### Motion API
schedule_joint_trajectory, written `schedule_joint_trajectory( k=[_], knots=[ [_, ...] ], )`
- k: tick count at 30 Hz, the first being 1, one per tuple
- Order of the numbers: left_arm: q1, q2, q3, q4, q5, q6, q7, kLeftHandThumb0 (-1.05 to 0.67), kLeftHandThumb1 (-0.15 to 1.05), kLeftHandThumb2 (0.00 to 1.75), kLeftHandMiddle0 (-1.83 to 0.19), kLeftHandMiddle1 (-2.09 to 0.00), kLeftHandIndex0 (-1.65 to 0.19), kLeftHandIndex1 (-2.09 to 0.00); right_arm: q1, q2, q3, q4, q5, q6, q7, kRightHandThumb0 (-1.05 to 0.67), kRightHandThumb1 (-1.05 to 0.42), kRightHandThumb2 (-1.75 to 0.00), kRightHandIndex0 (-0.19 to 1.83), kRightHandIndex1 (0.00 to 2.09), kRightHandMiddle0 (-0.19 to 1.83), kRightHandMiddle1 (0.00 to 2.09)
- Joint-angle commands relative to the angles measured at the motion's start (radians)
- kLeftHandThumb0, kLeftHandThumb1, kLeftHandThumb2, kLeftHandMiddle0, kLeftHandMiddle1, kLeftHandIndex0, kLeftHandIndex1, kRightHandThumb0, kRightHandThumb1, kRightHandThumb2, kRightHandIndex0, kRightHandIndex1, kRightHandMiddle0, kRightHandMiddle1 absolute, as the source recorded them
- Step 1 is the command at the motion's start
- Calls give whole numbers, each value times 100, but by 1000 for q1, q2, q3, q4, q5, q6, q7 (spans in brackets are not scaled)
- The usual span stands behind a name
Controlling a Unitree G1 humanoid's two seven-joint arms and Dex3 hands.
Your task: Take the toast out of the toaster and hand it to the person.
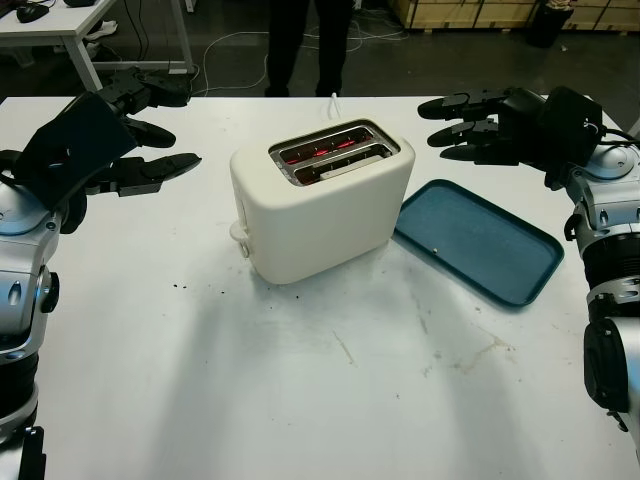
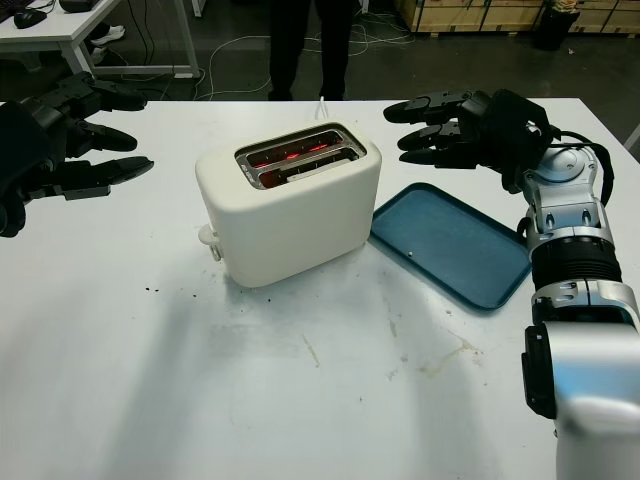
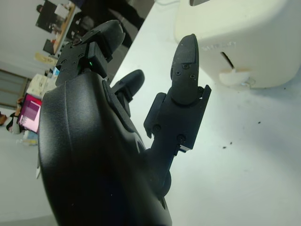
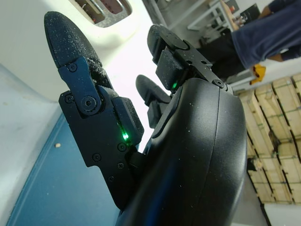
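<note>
A cream two-slot toaster [image 1: 320, 200] is positioned near the centre of the white table [image 1: 300, 400], turned at an angle, with its lever knob [image 1: 240, 234] projecting from the end face at about 8 o'clock; both slots [image 1: 335, 152] are seen glowing red inside, and whether toast is seated in them cannot be told from the pictures. A dark blue tray [image 1: 480, 240] is laid flat on the table at the toaster's 3 o'clock, its near corner just beside the toaster's base; a small pale speck [image 1: 437, 250] is seen on its surface. The left hand [image 1: 130, 130] is held above the table at the toaster's 9 o'clock, apart from it, open and holding nothing, its fingers extended toward the appliance; in the left wrist view the toaster's end face and lever knob are seen beyond one fingertip [image 3: 187, 52]. The right hand [image 2: 450, 125] is held at the toaster's 2 o'clock, above the far edge of the tray, open and holding nothing, its fingers directed toward the slots; in the right wrist view the slot openings and the blue tray are seen past the fingers. Dark crumbs [image 1: 180, 286] are scattered on the table at 8 o'clock from the toaster; a person's legs [image 1: 308, 45] are seen standing beyond the table's far edge at 12 o'clock.
</note>
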Motion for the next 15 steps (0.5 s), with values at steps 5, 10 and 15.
schedule_joint_trajectory(
  k=[5,10,15],
  knots=[
    [-13,3,5,-3,1,-8,2,-33,75,40,0,-110,0,-86,-9,2,-5,-12,5,-1,-10,-90,-80,0,36,61,62,0],
    [-11,1,6,0,-1,-14,1,-33,76,40,0,-109,0,-85,-10,2,-4,-8,4,-4,-11,-91,-80,0,36,62,62,0],
    [-11,-4,8,0,-2,-11,4,-33,75,40,0,-109,0,-86,-9,2,-7,-5,9,-7,-9,-91,-80,0,36,61,62,0]
  ],
)
